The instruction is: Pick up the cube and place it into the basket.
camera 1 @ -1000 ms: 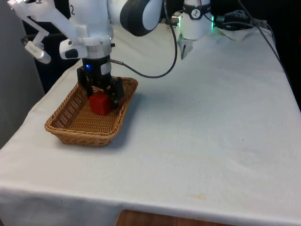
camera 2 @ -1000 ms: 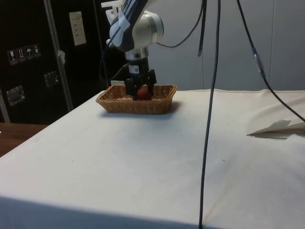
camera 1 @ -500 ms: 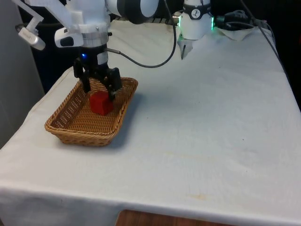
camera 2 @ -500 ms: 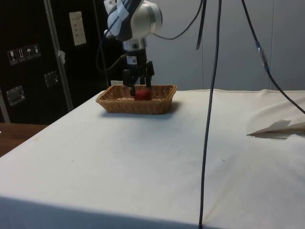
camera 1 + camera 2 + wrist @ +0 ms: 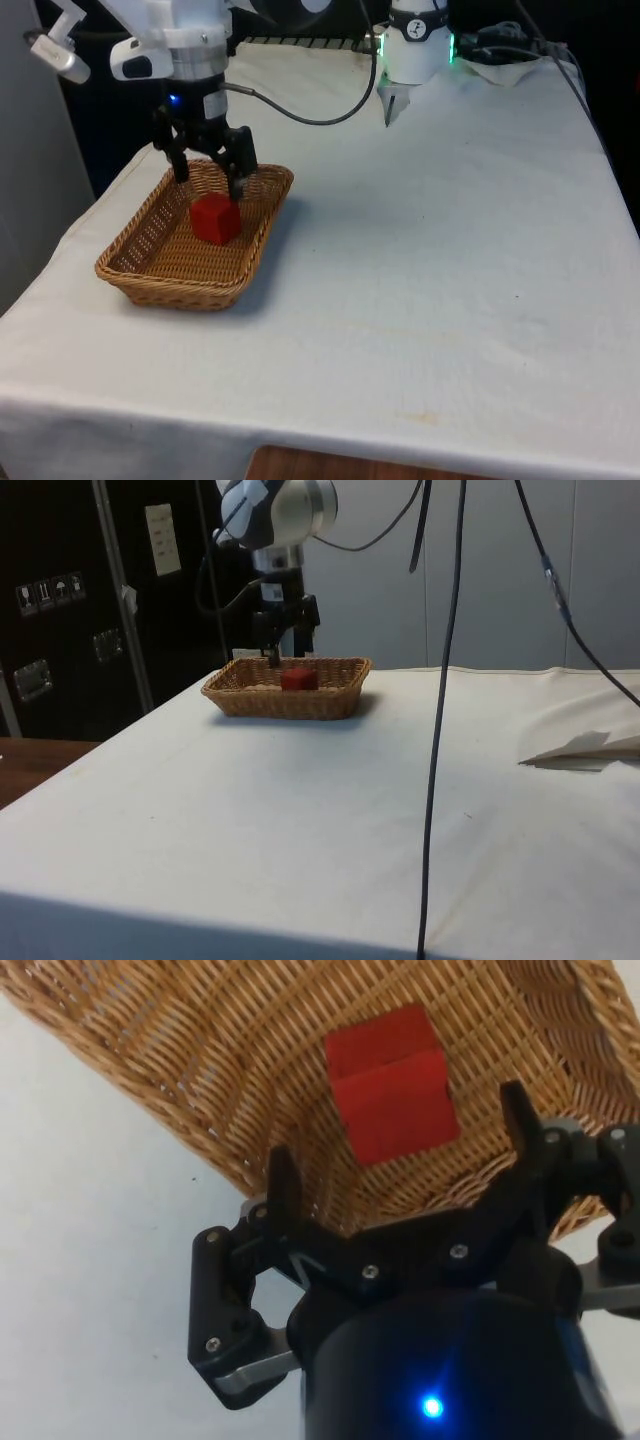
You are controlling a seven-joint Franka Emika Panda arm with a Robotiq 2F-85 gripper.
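cube (image 5: pixel 215 218): flat in basket (image 5: pixel 150 265), corner toward front view's right | jaws: wide apart, empty, above cube

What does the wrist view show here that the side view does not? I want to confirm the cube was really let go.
The wrist view looks down on the red cube and shows a clear gap between it and each of the fingers, with the basket weave beneath it. The side view shows height instead: the gripper hangs above the basket's rim, with the cube's top just peeking over that rim, and white cloth stretching around. Both show the cube inside the basket and the gripper open, touching nothing.
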